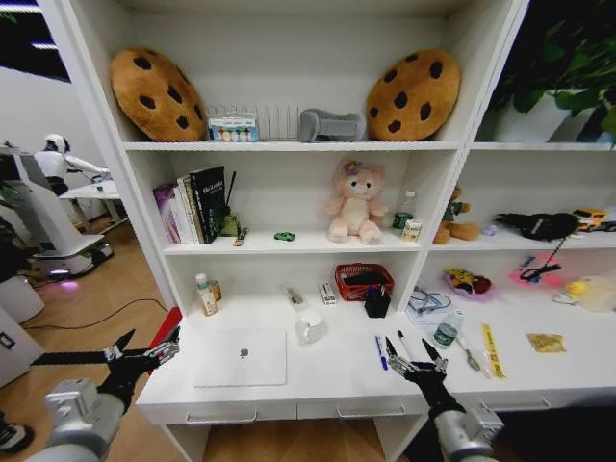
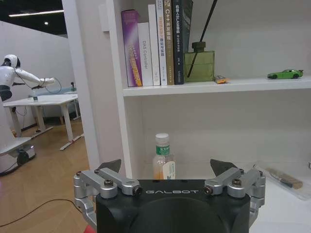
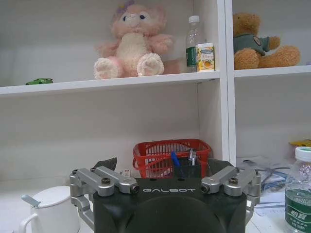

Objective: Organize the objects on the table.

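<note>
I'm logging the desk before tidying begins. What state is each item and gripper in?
laptop: lid closed, flat on the table.
green toy car: on its wheels, on the shelf.
blue pen: lying flat on the table.
white mug: upright, lid on.
left gripper: open, empty.
right gripper: open, empty.

We hold our left gripper point(image 1: 146, 353) low at the table's front left corner, its fingers spread wide and empty, forearm angling up from below. Our right gripper point(image 1: 412, 358) hovers over the table's front edge toward the right, jaws likewise parted and holding nothing, wrist rising from beneath the edge.
</note>
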Motion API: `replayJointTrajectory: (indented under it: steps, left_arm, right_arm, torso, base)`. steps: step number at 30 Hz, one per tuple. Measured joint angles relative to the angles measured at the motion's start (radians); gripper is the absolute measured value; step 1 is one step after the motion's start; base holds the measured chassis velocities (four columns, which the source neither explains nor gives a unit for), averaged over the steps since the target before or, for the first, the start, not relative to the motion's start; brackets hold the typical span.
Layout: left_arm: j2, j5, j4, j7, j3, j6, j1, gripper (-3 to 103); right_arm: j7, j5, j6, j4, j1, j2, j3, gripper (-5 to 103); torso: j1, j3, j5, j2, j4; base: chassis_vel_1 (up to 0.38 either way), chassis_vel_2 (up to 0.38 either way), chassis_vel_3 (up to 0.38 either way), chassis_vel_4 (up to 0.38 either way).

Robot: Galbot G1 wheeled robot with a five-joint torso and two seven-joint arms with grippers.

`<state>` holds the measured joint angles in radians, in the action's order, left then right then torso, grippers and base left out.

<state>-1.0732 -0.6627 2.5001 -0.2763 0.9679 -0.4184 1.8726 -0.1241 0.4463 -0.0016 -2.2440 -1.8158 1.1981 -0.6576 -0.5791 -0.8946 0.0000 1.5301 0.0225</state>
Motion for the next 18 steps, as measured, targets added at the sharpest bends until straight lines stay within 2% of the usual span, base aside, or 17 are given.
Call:
replayJointTrajectory:
  steps: [9, 11, 12, 15, 18]
  left_arm:
    - [0.000, 0.000, 0.000, 0.000, 0.000, 0.000, 0.000, 100]
    - [0.000, 0.000, 0.000, 0.000, 0.000, 0.000, 0.000, 100]
    - [0.000, 0.000, 0.000, 0.000, 0.000, 0.000, 0.000, 100]
    - [0.000, 0.000, 0.000, 0.000, 0.000, 0.000, 0.000, 100]
    - [0.000, 0.000, 0.000, 0.000, 0.000, 0.000, 0.000, 100]
  right_arm:
    - [-0.014, 0.051, -0.011, 0.068, 0.075, -0.047, 0.044, 100]
    - [-0.047, 0.103, -0.068, 0.113, 0.145, -0.094, 0.080, 100]
    - [-0.047, 0.103, -0.068, 0.113, 0.145, -0.094, 0.080, 100]
    - [-0.134, 0.219, -0.186, 0.244, 0.333, -0.193, 0.193, 100]
    - [-0.150, 0.249, -0.211, 0.293, 0.391, -0.212, 0.232, 100]
  torso:
    - [0.000, 0.000, 0.0006, 0.000, 0.0002]
    - [0.000, 0.000, 0.0004, 0.000, 0.0003]
    - [0.000, 0.000, 0.0004, 0.000, 0.0003]
    - [0.000, 0.000, -0.0003, 0.000, -0.0002]
    - [0.000, 0.000, -0.0001, 0.000, -0.0004]
  base:
    - [-0.051, -0.059, 0.064, 0.054]
    - [-0.060, -0.078, 0.072, 0.063]
    - [-0.053, -0.078, 0.072, 0.047]
    - [-0.001, -0.011, 0.019, 0.003]
    - [0.000, 0.000, 0.000, 0.000]
